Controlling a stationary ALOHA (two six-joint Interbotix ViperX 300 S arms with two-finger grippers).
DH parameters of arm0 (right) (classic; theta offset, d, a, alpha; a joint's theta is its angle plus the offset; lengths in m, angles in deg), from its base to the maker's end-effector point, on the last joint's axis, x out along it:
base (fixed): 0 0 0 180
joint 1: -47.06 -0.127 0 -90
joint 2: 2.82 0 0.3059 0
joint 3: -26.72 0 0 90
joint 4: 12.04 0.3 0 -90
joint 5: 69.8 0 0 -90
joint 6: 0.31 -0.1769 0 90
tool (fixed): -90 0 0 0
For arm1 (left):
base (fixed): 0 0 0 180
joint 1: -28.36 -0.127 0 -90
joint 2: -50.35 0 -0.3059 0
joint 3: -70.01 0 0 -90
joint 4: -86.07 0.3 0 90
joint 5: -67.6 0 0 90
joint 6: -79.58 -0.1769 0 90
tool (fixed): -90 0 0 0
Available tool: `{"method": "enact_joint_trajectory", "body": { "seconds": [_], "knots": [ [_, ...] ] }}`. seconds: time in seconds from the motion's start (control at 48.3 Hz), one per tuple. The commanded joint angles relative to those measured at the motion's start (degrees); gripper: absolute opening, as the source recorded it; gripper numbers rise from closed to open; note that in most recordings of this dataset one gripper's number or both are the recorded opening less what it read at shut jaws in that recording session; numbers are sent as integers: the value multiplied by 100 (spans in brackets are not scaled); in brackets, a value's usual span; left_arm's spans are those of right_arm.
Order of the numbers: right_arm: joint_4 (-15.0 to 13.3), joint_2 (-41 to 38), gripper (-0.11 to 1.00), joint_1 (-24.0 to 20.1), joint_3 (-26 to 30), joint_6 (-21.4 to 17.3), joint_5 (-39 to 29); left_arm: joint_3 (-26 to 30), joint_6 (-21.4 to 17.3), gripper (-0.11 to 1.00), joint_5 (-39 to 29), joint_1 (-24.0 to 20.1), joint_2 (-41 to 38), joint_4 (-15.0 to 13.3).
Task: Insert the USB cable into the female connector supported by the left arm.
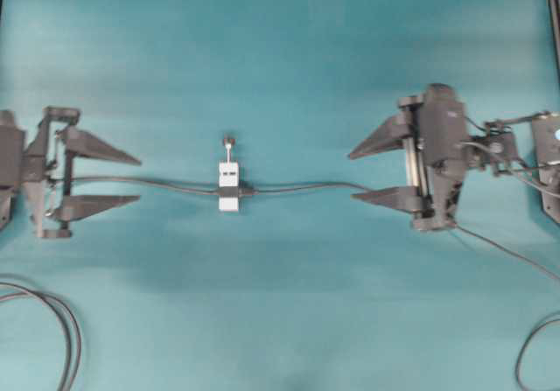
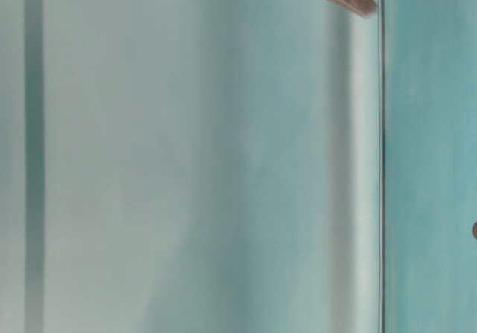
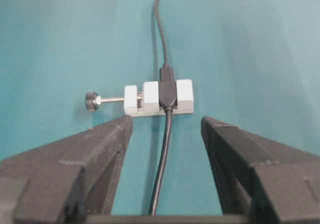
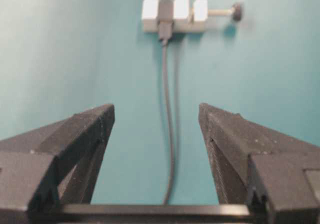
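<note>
Overhead view: the connector [image 1: 228,186], a white block with a black band, lies on the teal table [image 1: 280,321] midway between the two arms, its pin and knob [image 1: 228,141] pointing away. The USB cable [image 1: 306,187] runs from the right tool [image 1: 368,176] to the block, its plug [image 3: 166,73] at the black band; a second dark cable [image 1: 140,181] runs toward the left tool [image 1: 138,179]. Both tools stand with fingers apart, holding nothing, well clear of the connector
</note>
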Motion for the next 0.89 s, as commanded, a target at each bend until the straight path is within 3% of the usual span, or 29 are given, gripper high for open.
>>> {"method": "enact_joint_trajectory", "body": {
  "seconds": [0.0, 0.228, 0.414, 0.621, 0.869],
  "knots": [
    [18, 396, 71, 158, -193, 18, 325, -44, 0, 68, -290, -18, 712, -18],
    [18, 1433, 71, 316, -1046, -44, -62, -360, -18, 68, -1389, -70, 2610, -18],
    [-9, 2259, 71, 299, -1345, -26, -633, -141, 70, 68, -2962, -79, 3243, -18],
    [-9, 3437, 71, 299, -1433, 0, -1055, 0, 387, 69, -2962, -44, 3305, -9],
    [-9, 4632, 71, 299, -1494, -141, -1301, -176, 325, 69, -2944, -44, 3296, -9]
  ]
}}
